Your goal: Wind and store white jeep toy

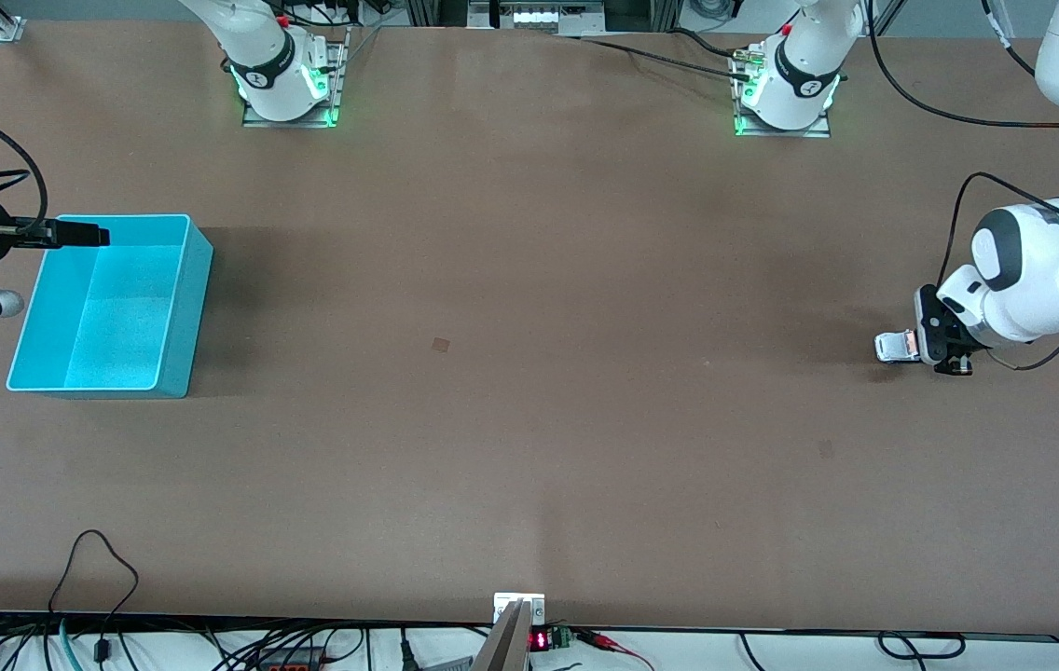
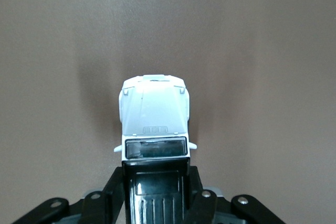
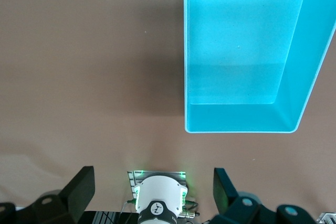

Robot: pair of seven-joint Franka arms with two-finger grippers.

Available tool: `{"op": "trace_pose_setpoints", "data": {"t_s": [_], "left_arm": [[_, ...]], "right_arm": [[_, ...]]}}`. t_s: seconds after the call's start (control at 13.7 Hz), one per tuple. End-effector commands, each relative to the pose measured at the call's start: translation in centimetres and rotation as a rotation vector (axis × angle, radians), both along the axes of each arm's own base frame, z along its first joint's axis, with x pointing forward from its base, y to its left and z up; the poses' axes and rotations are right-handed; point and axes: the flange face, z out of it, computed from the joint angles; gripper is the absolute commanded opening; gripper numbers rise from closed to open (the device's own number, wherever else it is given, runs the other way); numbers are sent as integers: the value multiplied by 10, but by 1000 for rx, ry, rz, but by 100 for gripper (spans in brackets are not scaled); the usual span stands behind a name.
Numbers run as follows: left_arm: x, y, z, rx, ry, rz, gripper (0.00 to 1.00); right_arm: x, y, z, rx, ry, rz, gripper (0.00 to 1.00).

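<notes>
Two fingers of the left gripper (image 2: 156, 192) clamp the white jeep toy (image 2: 154, 121) by its black-roofed cabin, low at the left arm's end of the table. Light, hard, slick plastic: flat sides suit best. Right gripper (image 3: 153, 190) waits, spread, beside the turquoise bin (image 1: 177, 317).

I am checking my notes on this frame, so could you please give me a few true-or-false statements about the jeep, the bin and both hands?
1. The left hand grips the white jeep toy. True.
2. The jeep lies inside the turquoise bin. False: the bin holds nothing; the jeep is at the left arm's end of the table.
3. The right hand is open. True.
4. The right hand holds the bin's rim. False: it grips nothing.
</notes>
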Motion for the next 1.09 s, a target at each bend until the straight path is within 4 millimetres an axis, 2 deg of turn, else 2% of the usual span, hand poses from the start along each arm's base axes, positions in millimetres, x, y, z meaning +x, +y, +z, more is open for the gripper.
{"op": "trace_pose_setpoints", "data": {"t_s": [0.0, 0.07, 0.15, 0.22, 0.36, 0.51, 0.8, 0.88, 0.95, 1.02], "left_arm": [[4, 6, -52, -11, 17, -38, 41], [5, 6, -50, -18, 13, -19, 79], [7, 7, -39, -14, 5, -22, 100], [8, 7, -22, -8, 11, -23, 100], [20, -17, 20, -13, 35, -60, 100], [29, -27, 60, -6, 50, -72, 100], [33, -49, 122, 18, 68, -100, 100], [40, -67, 139, 13, 67, -120, 100], [45, -71, 153, -21, 81, -93, 100], [46, -82, 159, -51, 95, -81, 100]], "right_arm": [[-2, 5, 4, 17, 6, 2, 100], [-3, 5, 3, 16, 7, -2, 100], [-3, 5, 3, 18, 7, 0, 100], [-2, 6, 2, 21, 10, 9, 100], [-3, 6, 3, 21, 8, 9, 100], [-3, 5, 3, 20, 9, 9, 100], [-3, 6, 3, 22, 8, 10, 100], [-3, 6, 3, 22, 8, 10, 100], [-3, 6, 3, 22, 8, 10, 100], [-3, 6, 3, 22, 8, 10, 100]]}}
